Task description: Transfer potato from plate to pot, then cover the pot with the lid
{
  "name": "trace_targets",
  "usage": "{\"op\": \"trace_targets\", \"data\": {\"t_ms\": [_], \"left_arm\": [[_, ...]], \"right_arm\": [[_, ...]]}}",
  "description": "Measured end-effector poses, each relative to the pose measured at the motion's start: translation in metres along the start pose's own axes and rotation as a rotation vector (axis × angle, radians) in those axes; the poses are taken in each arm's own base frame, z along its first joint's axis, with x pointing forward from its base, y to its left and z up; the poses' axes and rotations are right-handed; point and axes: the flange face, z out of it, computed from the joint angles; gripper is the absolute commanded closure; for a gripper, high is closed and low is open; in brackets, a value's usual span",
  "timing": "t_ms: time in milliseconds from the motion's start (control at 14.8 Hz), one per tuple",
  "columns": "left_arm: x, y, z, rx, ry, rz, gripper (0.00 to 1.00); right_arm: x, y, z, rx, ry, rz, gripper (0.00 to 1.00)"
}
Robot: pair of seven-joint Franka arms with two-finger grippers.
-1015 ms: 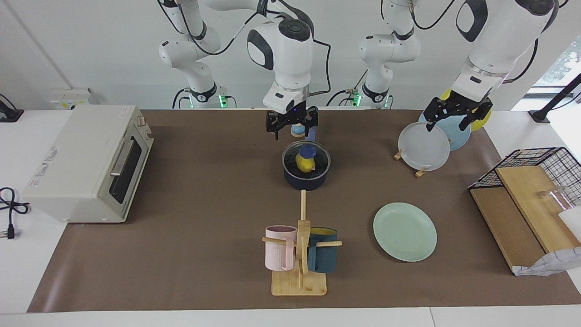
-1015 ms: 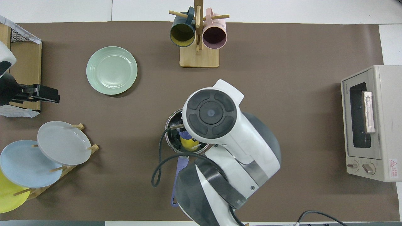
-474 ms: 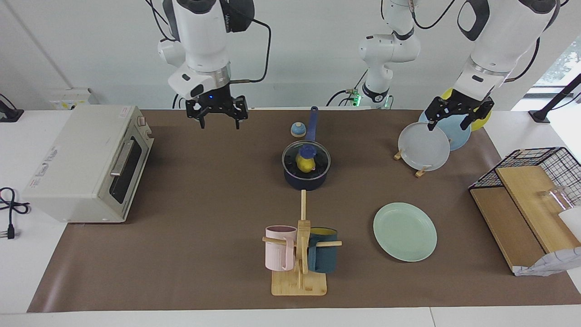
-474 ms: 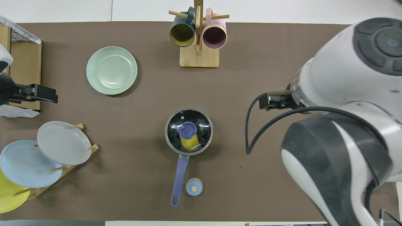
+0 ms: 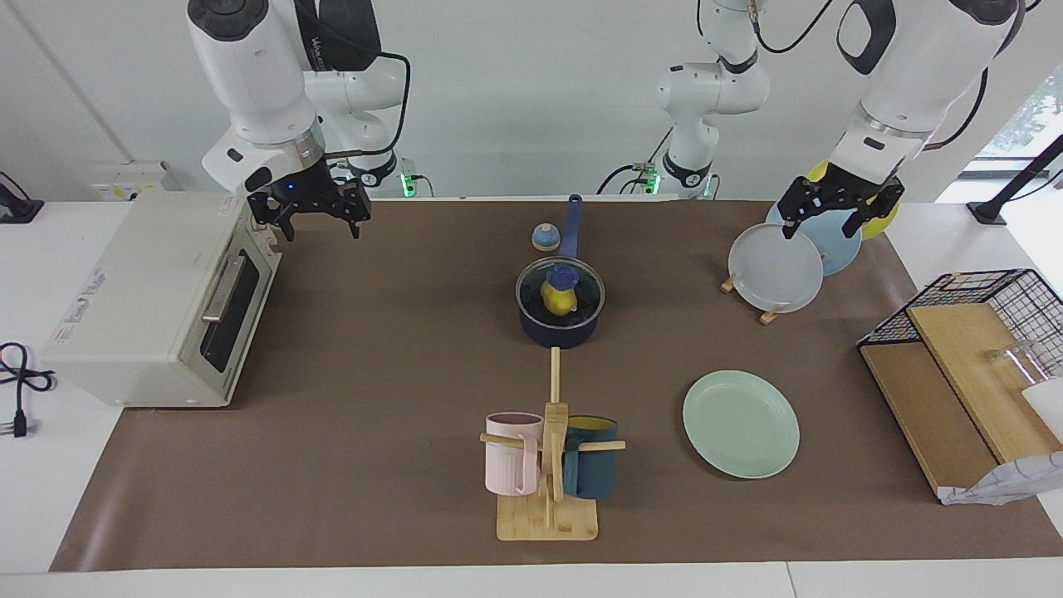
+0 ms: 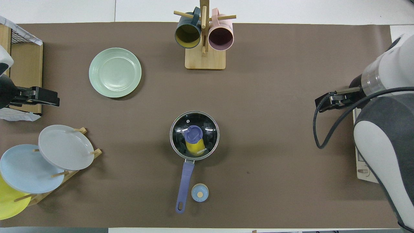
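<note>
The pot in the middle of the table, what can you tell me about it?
The pot is a small, round, dark navy saucepan standing upright on the brown table cover. Its long blue straight handle points toward the robots, ending beside a small blue-and-tan bell. A clear glass lid with a metal rim and blue knob sits on it, closing it. Through the glass a yellow potato shows inside. Neither gripper touches it.

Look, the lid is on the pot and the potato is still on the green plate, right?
Not quite. The lid is on the pot, but the potato is inside the pot under the glass, and the green plate has nothing on it. The facing view shows this.
</note>
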Motion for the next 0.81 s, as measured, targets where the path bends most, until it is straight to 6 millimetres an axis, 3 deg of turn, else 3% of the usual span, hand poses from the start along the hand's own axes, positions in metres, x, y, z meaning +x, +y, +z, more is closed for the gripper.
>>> {"op": "trace_targets", "data": {"t_ms": [338, 609, 812], "left_arm": [[0.0, 0.0, 0.0, 0.0, 0.0, 0.0, 0.0], [0.0, 0.0, 0.0, 0.0, 0.0, 0.0, 0.0], [0.0, 0.0, 0.0, 0.0, 0.0, 0.0, 0.0]], "right_arm": [[0.0, 0.011, 0.001, 0.002, -0.003, 0.02, 0.0], [0.001, 0.041, 0.004, 0.008, -0.011, 0.072, 0.0], [0.0, 0.037, 0.004, 0.007, -0.011, 0.065, 0.0]]}}
